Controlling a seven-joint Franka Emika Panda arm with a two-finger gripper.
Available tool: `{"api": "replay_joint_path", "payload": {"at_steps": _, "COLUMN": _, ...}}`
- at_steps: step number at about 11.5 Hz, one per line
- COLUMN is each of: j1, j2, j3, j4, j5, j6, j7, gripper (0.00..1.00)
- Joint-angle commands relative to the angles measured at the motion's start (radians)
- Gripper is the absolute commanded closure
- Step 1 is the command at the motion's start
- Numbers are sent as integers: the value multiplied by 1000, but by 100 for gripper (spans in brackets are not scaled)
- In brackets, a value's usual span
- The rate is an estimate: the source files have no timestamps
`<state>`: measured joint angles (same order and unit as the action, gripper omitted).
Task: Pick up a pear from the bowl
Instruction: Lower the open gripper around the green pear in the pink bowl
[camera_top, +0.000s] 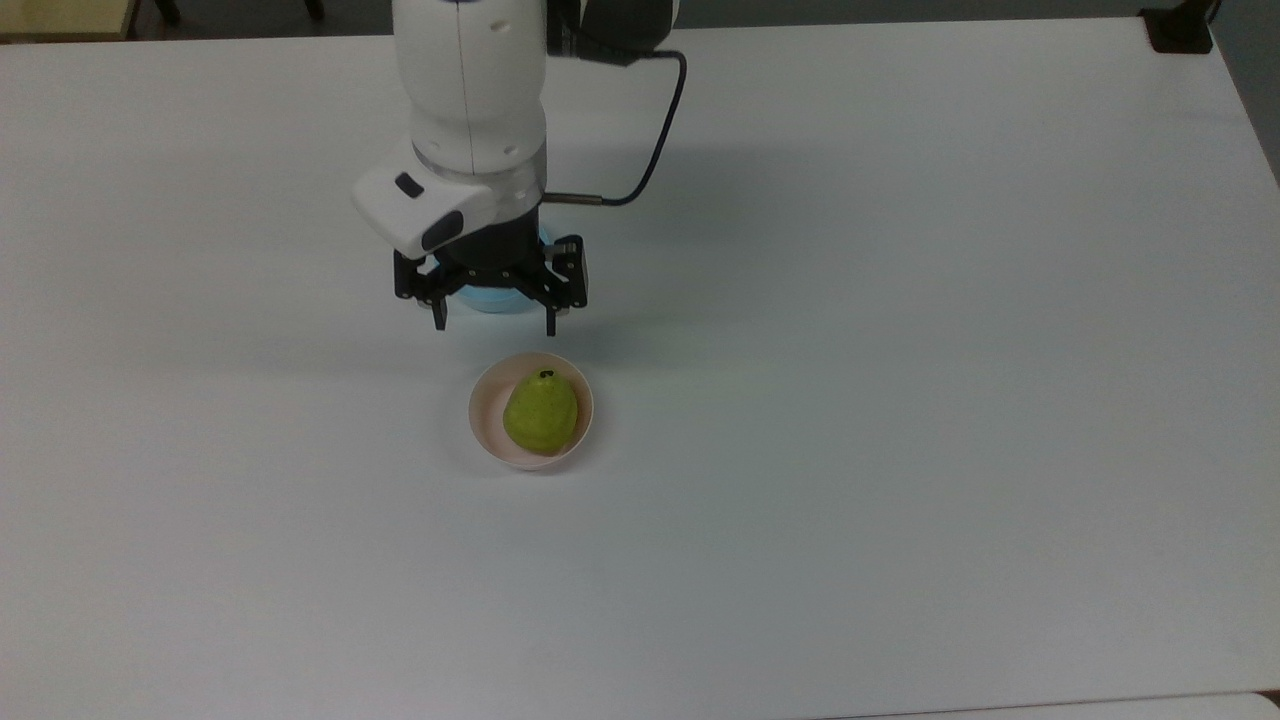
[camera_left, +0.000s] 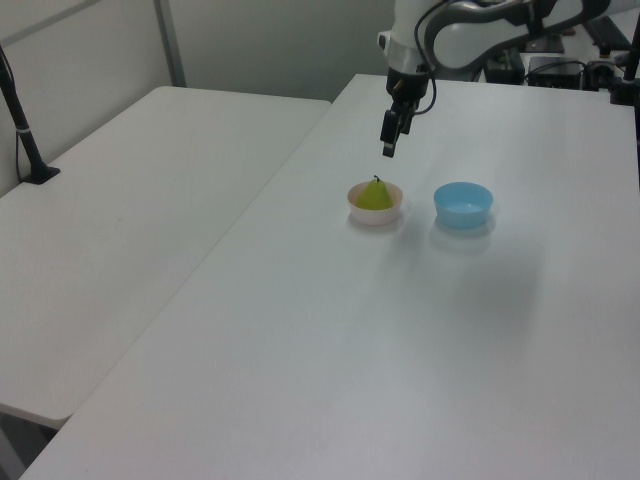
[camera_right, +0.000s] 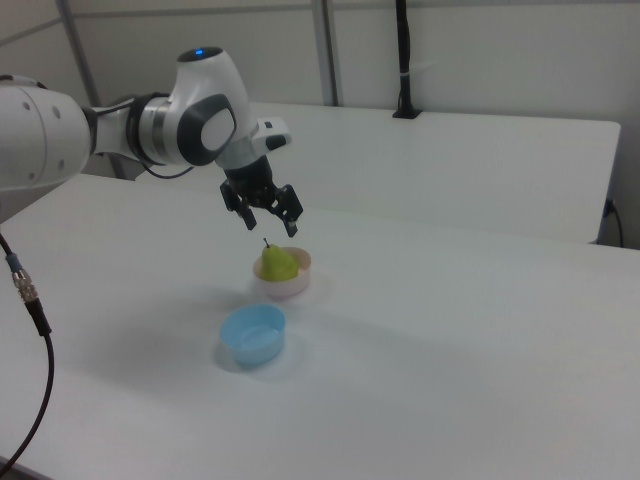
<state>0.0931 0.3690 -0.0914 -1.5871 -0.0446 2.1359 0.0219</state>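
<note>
A yellow-green pear with a dark stem spot stands in the pale pink bowl near the table's middle. The left view shows the pear upright in the bowl, and so does the right view, with the pear inside the bowl. My gripper is open with nothing between its widely spread fingers. It hangs in the air, just short of the pink bowl in the top view. In the other views the gripper is a little above the pear, not touching it.
An empty light blue bowl sits beside the pink one, largely covered by my gripper in the top view; it is plain in the left view and the right view. A second white table adjoins this one.
</note>
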Motion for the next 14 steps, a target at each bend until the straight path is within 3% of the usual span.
{"api": "replay_joint_path", "payload": {"at_steps": 1, "j1": 28, "j2": 57, "j3": -1, "j4": 12, "j5": 6, "j6": 59, "j7": 15, "gripper": 0}}
{"api": "replay_joint_path", "payload": {"at_steps": 4, "j1": 45, "j2": 105, "j3": -2, "j4": 13, "j5": -4, "j6": 93, "j7": 13, "gripper": 5}}
{"api": "replay_joint_path", "payload": {"at_steps": 7, "j1": 48, "j2": 129, "j3": -2, "j4": 13, "j5": -11, "j6": 137, "j7": 13, "gripper": 21}}
{"api": "replay_joint_path", "payload": {"at_steps": 14, "j1": 45, "j2": 191, "j3": -2, "j4": 12, "j5": -47, "j6": 213, "j7": 13, "gripper": 24}}
